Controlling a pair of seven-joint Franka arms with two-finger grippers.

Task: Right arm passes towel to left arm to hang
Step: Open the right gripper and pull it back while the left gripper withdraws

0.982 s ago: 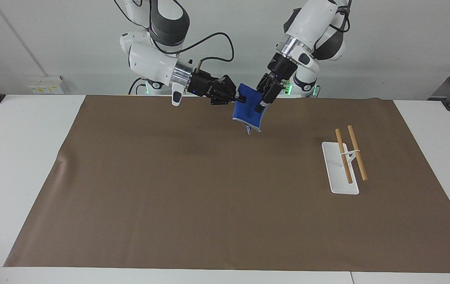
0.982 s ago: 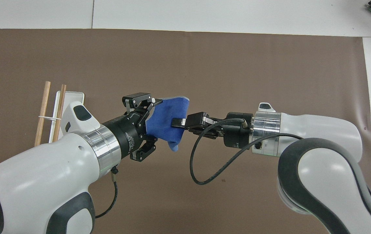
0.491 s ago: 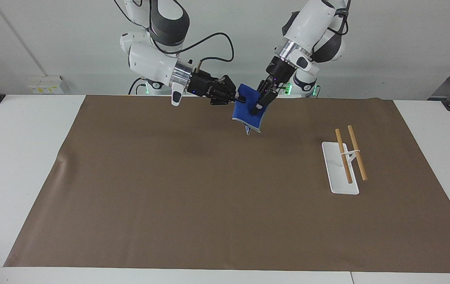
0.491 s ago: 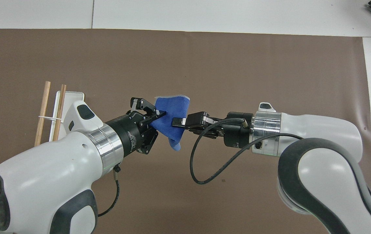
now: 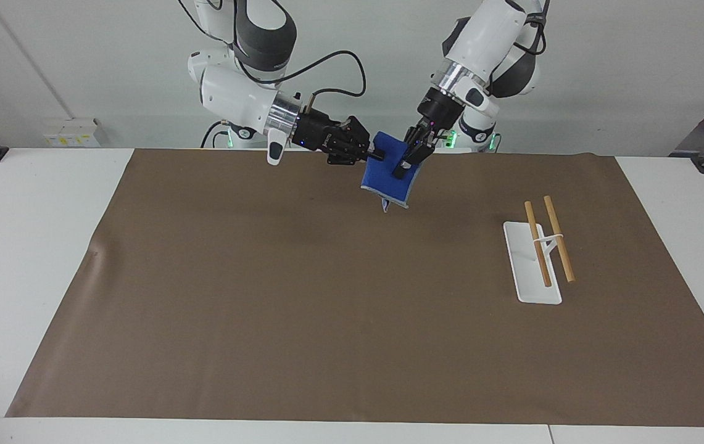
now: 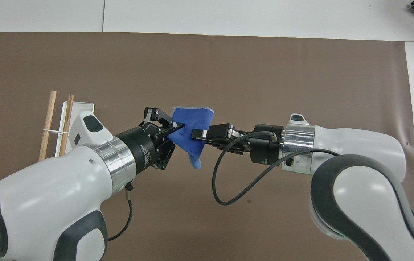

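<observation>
The blue towel [image 5: 387, 180] hangs in the air between the two grippers, over the middle of the brown mat. My right gripper [image 5: 375, 153] reaches in level and is starting to open at the towel's upper corner; it also shows in the overhead view [image 6: 196, 134]. My left gripper [image 5: 402, 168] comes down at a slant and is shut on the towel's other side; in the overhead view [image 6: 177, 127] its fingers pinch the cloth's edge. The towel [image 6: 192, 121] droops to a point below both grips.
A white rack base [image 5: 527, 271] with two wooden rods [image 5: 558, 246] stands on the brown mat [image 5: 302, 308] toward the left arm's end of the table. In the overhead view the rods [image 6: 49, 119] lie beside the left arm's wrist.
The left gripper, open around the towel's edge a second ago, has shut on it and turned slightly. The right gripper is starting to open. The towel has barely moved.
</observation>
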